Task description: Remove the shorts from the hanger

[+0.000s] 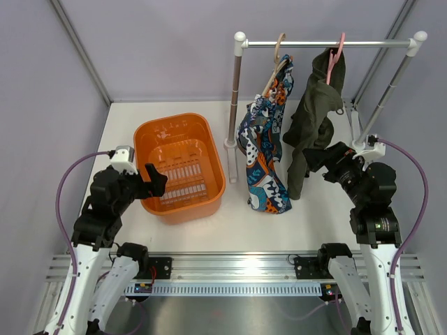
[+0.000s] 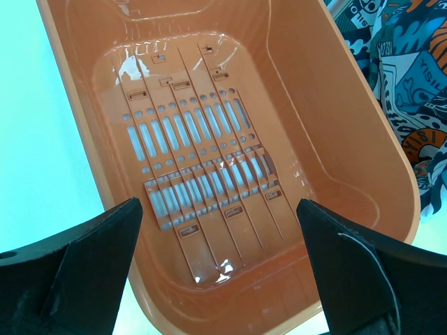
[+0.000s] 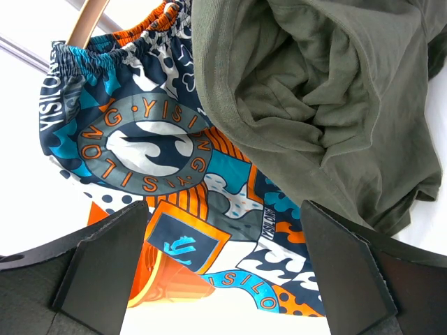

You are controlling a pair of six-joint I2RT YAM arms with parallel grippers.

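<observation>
Hanging untouched at frame centre: patterned shorts (image 1: 265, 150) on wooden hanger (image 1: 276, 75). Right pincer (image 1: 316, 158) wide open, empty, beside them; left pincer (image 1: 156, 180) open, empty, over basket (image 1: 148, 143). Removal not started.

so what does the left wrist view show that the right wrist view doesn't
Only the left wrist view: the slotted floor and inner walls of the orange basket, beyond the open left end effector. Only the right wrist view: the olive green garment, the wooden hanger, an elastic waistband and the open right end effector. Both: the patterned shorts, at the right edge of the left wrist view and filling much of the right one.
</observation>
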